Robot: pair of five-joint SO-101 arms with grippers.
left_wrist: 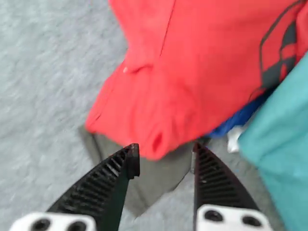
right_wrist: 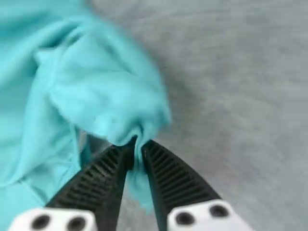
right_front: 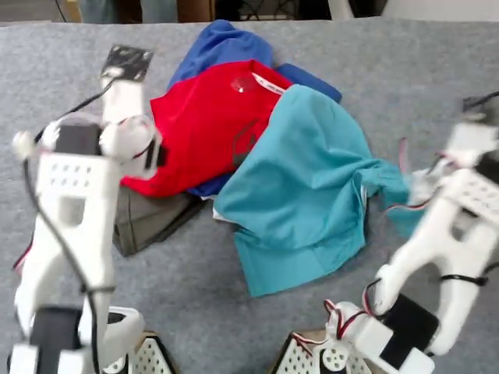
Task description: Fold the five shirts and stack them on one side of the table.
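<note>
A pile of shirts lies mid-table: a teal shirt (right_front: 304,187) on top at the right, a red shirt (right_front: 210,125) beneath it, a blue shirt (right_front: 222,43) at the back, and a dark grey shirt (right_front: 152,218) under the red one's near edge. My left gripper (left_wrist: 163,156) is open, its fingers either side of the red shirt's (left_wrist: 192,72) lower hem, above the grey shirt (left_wrist: 159,180). My right gripper (right_wrist: 138,147) is shut on a bunched edge of the teal shirt (right_wrist: 91,91), at the pile's right side (right_front: 413,187).
Grey felt (right_front: 405,70) covers the table, with bare room at the right, the far left and the near middle. The arms' bases (right_front: 312,354) stand at the near edge. A white scrap (left_wrist: 234,139) shows between the blue and teal cloth.
</note>
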